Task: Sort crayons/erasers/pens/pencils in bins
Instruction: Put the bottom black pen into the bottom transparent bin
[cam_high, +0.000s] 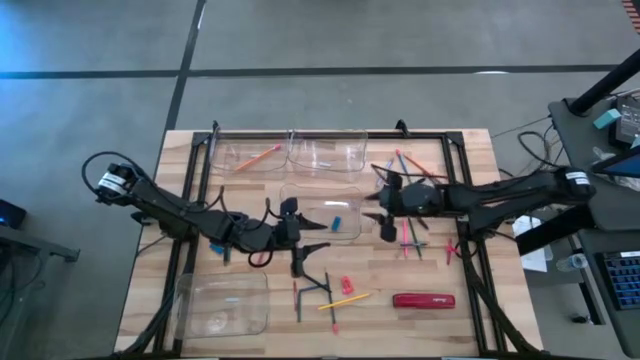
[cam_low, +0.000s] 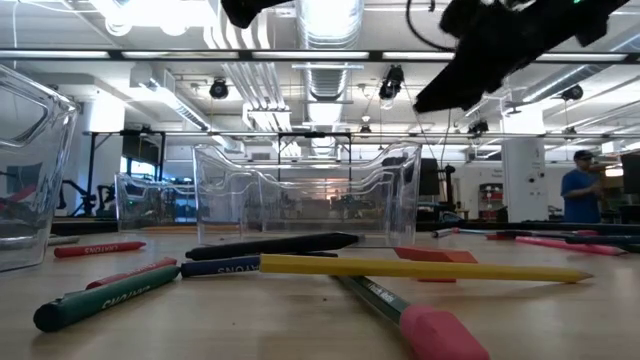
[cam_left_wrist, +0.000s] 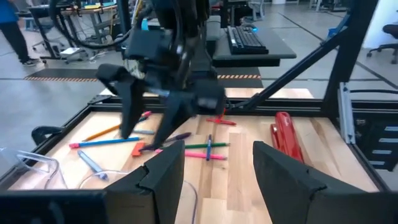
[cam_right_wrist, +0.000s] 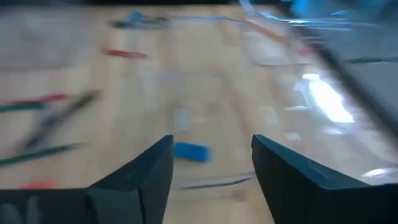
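While both claws hover empty and spread over the table's middle, the right gripper (cam_high: 384, 207) should drop onto the pencils (cam_high: 405, 237) just beside it; the centre bin (cam_high: 345, 232) sits between it and the left gripper (cam_high: 296, 232).

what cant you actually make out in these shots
- Right wrist view: motion blur smears everything; the blue item between the right gripper fingers can't be identified, nor the sticks beyond.
- Low view: both arms are cut off by the top edge, so neither gripper shows whole.
- High view: what lies in the near-left bin is too small to name.
- Left wrist view: the left gripper hides the table under it.
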